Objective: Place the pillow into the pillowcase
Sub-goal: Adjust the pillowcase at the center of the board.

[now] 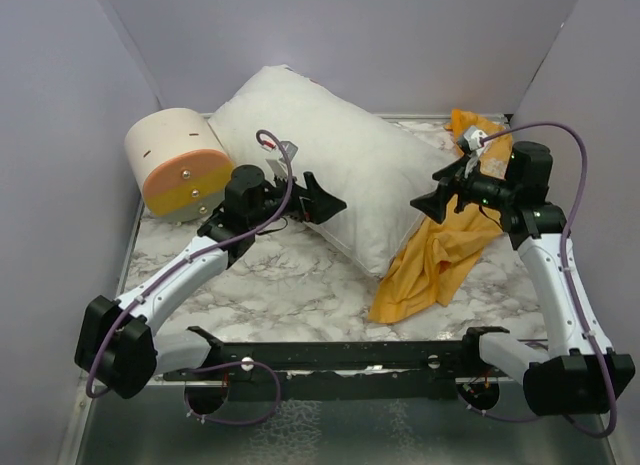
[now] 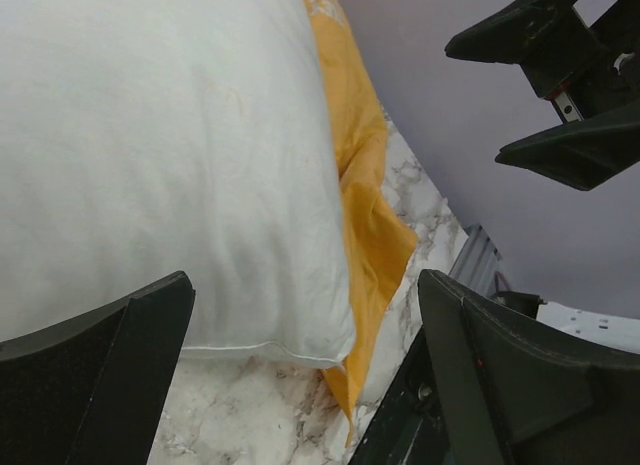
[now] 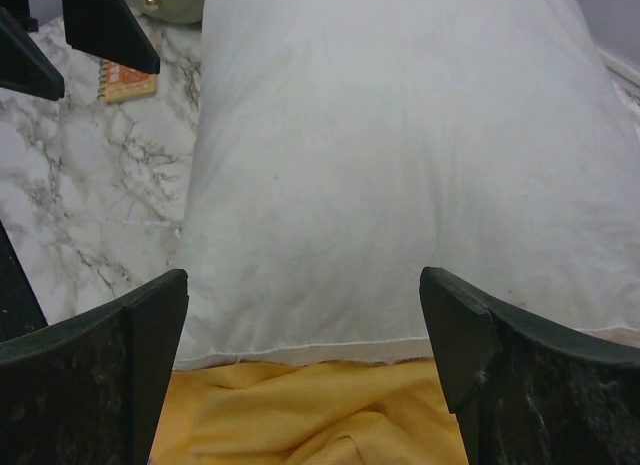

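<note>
My left jaws gape wide and empty beside the plump white fabric pillow [image 1: 330, 165] lying across the marble worktop [image 1: 290, 285]. It looks soft and light, so I'd pinch a corner seam. Its right end overlaps the crumpled thin orange-yellow pillowcase [image 1: 440, 265], limp and likely slippery. Over it, my right jaws are wide and empty too.

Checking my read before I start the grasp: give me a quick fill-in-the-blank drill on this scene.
1. The pillow rests partly on the pillowcase and is not yet ____ it.
2. On the left arm and the right arm, the jaws stand ____.
3. In the top view, the cream-and-orange cylinder stands at the pillow's ____ end.
Missing words: inside; open; left.
</note>
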Action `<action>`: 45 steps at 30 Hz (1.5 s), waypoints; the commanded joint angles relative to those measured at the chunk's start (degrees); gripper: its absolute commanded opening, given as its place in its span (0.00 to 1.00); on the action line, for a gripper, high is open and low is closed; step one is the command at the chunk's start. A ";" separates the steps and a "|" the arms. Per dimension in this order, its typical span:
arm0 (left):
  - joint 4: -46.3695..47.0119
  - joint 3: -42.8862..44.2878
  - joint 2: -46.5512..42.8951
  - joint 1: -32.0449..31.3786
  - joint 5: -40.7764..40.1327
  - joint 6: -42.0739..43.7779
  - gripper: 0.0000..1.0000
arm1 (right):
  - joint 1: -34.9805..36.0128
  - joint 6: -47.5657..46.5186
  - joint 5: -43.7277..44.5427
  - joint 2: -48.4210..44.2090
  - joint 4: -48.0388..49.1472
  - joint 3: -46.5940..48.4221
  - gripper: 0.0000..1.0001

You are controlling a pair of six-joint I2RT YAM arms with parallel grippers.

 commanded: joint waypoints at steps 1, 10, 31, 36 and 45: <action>-7.01 5.94 3.56 4.04 -1.76 3.40 0.96 | -0.28 -2.37 -3.52 5.61 1.55 1.32 0.99; -25.89 19.32 5.18 9.14 -9.15 13.76 0.95 | -0.74 4.37 -6.71 8.50 12.52 -5.07 0.99; -44.71 34.38 12.08 19.59 -28.07 34.20 0.79 | -1.71 5.53 -15.93 8.15 16.73 -9.55 1.00; -39.65 36.24 16.47 24.41 -18.19 29.75 0.81 | -1.60 3.53 -14.32 8.01 15.11 -8.89 1.00; -34.43 47.39 27.77 24.69 -13.22 25.32 0.90 | -1.50 1.89 -10.95 8.76 13.81 -8.16 1.00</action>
